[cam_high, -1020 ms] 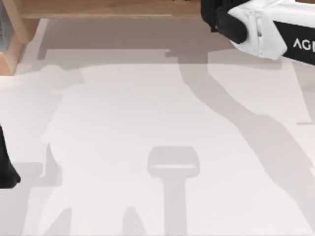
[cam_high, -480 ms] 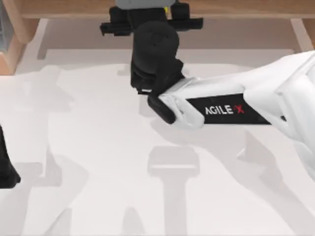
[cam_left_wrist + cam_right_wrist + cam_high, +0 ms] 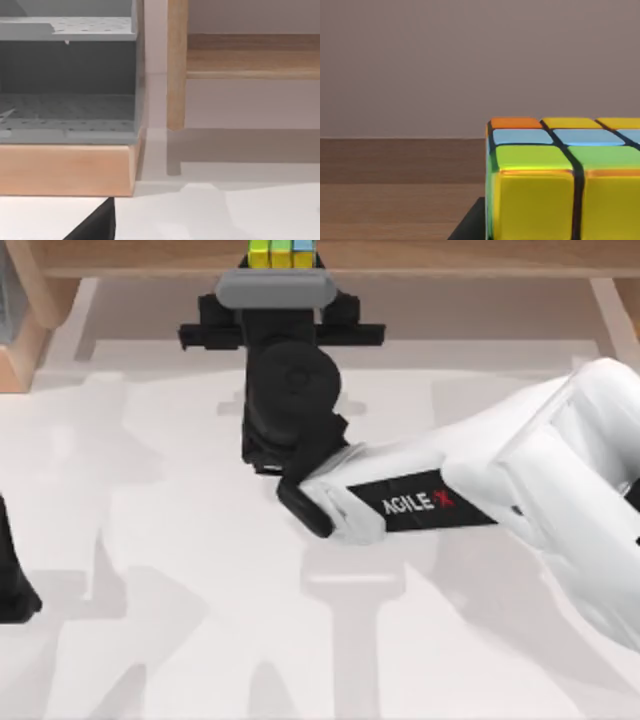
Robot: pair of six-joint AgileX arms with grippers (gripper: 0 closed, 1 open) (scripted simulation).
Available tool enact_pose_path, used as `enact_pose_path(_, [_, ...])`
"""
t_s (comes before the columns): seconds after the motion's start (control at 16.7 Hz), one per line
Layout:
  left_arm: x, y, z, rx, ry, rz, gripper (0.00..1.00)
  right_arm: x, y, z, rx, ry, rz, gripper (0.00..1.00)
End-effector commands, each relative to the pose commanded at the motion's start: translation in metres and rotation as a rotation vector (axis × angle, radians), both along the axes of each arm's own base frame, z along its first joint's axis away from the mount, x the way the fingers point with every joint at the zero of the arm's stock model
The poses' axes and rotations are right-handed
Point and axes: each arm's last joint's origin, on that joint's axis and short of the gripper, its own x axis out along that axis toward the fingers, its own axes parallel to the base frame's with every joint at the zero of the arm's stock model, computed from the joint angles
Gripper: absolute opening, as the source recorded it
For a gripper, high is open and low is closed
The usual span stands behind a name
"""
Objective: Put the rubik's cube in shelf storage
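Note:
The rubik's cube (image 3: 281, 253), with yellow, green and blue tiles, sits at the top edge of the top view, over the light-brown board of the shelf storage (image 3: 130, 256). My right gripper (image 3: 280, 268) reaches in from the right side and is shut on the cube. In the right wrist view the cube (image 3: 560, 185) looms close, just above the wooden shelf board (image 3: 395, 205), with a dark finger (image 3: 470, 227) beside it. The left wrist view faces a shelf post (image 3: 176, 65) and board (image 3: 250, 60). My left arm (image 3: 10, 585) stays parked at the left edge.
A grey perforated cabinet (image 3: 67, 75) on a wooden base (image 3: 65, 170) stands left of the shelf post; its wooden corner (image 3: 25, 330) shows at the top left. The white right arm (image 3: 480, 500) lies across the table's right half.
My right arm has swung from the top right corner leftward to the upper middle. The cube now shows at the shelf board. The left arm has not moved.

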Motion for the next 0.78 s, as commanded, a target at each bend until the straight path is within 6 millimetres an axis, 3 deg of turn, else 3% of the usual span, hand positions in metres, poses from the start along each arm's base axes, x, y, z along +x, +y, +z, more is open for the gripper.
enact_pose_path(0.3, [0.000, 0.000, 0.000, 0.000, 0.000, 0.000, 1.00, 0.004, -0.001, 0.000, 0.000, 0.001, -0.002, 0.00])
enact_pose_path(0.78, [0.000, 0.000, 0.000, 0.000, 0.000, 0.000, 1.00, 0.045, 0.006, 0.005, 0.003, -0.005, 0.000, 0.00])
